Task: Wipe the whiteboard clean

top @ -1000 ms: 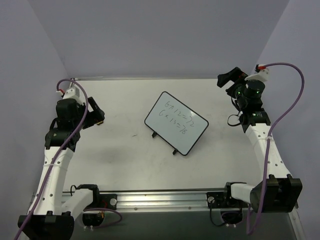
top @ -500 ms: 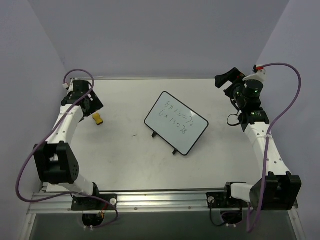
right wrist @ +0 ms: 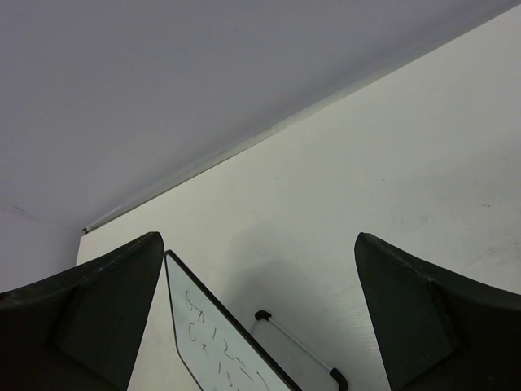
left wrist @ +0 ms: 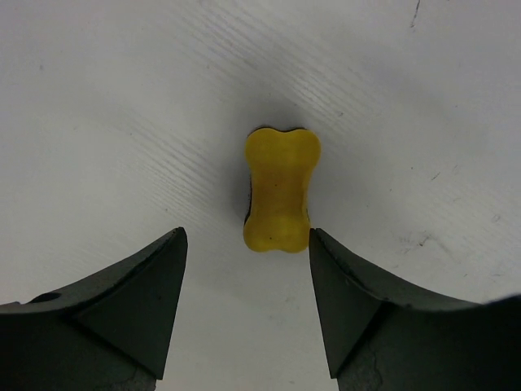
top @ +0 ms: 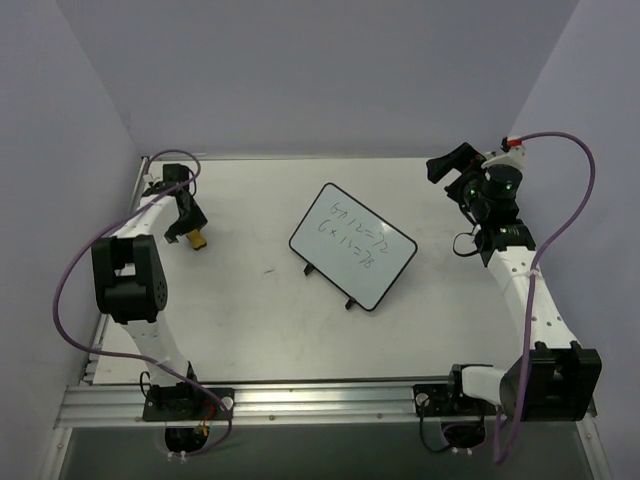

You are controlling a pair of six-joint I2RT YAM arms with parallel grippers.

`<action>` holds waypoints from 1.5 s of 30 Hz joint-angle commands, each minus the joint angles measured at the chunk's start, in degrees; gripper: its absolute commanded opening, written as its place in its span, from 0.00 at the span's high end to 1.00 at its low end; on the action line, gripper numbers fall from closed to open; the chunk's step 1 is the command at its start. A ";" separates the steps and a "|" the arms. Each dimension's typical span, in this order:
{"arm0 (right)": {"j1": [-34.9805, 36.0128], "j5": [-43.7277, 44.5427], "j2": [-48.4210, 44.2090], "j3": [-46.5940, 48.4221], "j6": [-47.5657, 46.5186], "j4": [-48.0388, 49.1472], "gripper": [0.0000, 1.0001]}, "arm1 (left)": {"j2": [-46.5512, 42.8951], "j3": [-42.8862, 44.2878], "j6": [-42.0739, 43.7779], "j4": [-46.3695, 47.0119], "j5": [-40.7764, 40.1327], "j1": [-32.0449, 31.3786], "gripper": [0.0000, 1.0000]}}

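The left gripper point(left wrist: 246, 240) hovers low over the white surface point(left wrist: 122, 98), jaws part-open and holding nothing, its fingertips flanking the near end of a yellow bone-shaped eraser point(left wrist: 281, 191). The eraser sits nearer the right finger, so the grasp probably wants centring first, then a squeeze across the narrow waist, dark underside kept down. Further off, mid-surface, the whiteboard point(top: 353, 246) rests skewed, two lines of sums unwiped. The right gripper point(right wrist: 258, 248) hangs wide open and empty near the far right corner.
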 commanded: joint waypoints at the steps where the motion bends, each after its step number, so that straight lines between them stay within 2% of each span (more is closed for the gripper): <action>1: -0.56 -1.18 -1.40 -0.70 1.03 3.15 0.00 | 0.17 2.25 2.77 6.17 2.22 0.24 0.31; 8: -0.56 -1.27 -1.31 -1.32 0.95 3.59 0.00 | 4.39 3.65 2.25 4.94 1.78 0.33 0.37; 45: -0.56 -0.22 -0.69 -1.06 -0.02 2.10 0.00 | 6.94 2.77 0.31 7.75 2.04 0.33 0.42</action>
